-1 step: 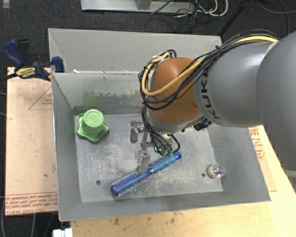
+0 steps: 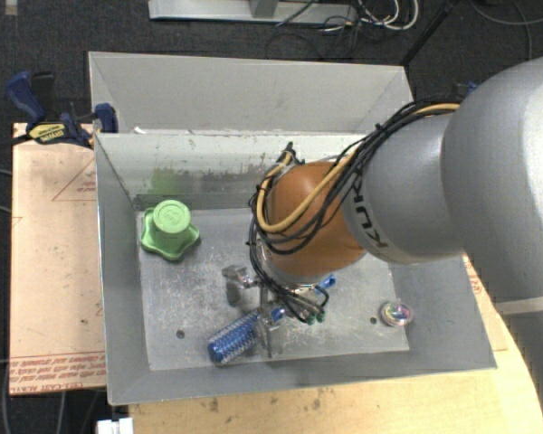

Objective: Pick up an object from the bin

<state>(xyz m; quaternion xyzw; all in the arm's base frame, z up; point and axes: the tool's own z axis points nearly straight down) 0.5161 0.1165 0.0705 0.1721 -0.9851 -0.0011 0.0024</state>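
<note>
Blue ribbed plastic roller (image 2: 233,340) lies on the floor of the grey metal bin (image 2: 118,269) at the lower middle of the frame, long axis slanting from lower left to upper right. The gripper (image 2: 254,308) hangs just above and right of it, jaws spread apart and empty; the roller's upper end reaches almost between them.

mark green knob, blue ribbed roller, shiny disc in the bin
green knob (image 2: 169,227), camera view, on its round top face
blue ribbed roller (image 2: 232,340), camera view, mid-length of its ribbed body
shiny disc (image 2: 396,314), camera view, at its centre
</note>
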